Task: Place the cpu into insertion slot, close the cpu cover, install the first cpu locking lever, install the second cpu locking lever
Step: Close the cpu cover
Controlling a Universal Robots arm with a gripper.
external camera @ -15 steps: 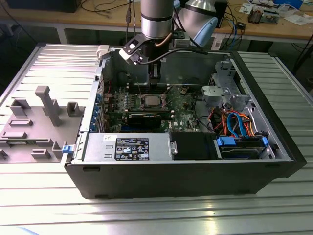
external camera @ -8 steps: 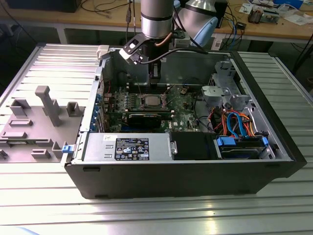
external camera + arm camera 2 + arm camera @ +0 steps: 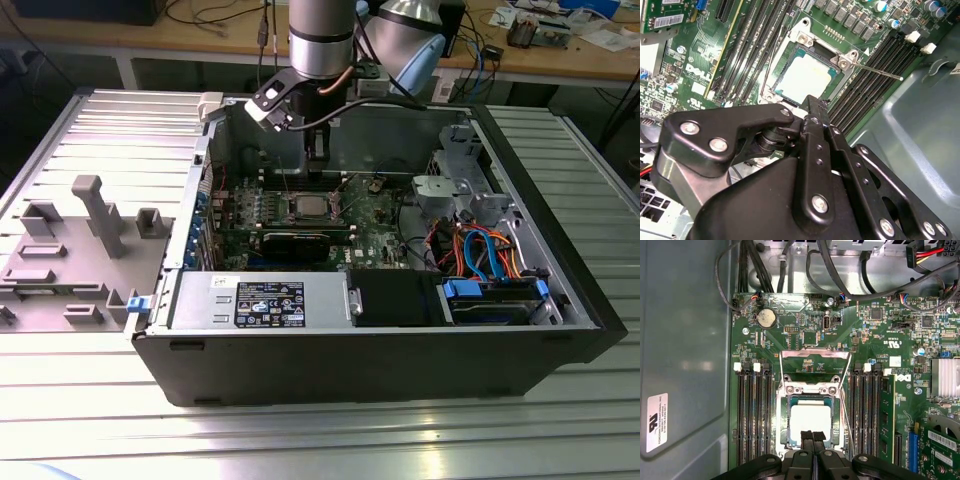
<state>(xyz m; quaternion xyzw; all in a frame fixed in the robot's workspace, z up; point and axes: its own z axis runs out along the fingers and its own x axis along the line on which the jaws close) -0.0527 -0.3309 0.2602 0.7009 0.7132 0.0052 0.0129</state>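
The exterior view looks from high up and far back, down into the open computer case (image 3: pixel 380 365) where the gripper (image 3: pixel 316 160) hangs. The first wrist view looks straight down along the fingers (image 3: pixel 806 436), close to the green board (image 3: pixel 880 340), with the cpu (image 3: pixel 811 421) right under their tips. The second wrist view looks on a slant from behind the gripper's black body, closer still. Both wrist views share the cpu and the long black slots (image 3: pixel 752 415) beside it.

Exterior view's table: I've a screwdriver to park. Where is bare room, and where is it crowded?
Bare: the ribbed table in front of the computer case, and the strip past the case at the exterior view's right. Crowded: the grey fixture tray at the left, and inside the case, with cables and the gripper over the cpu.
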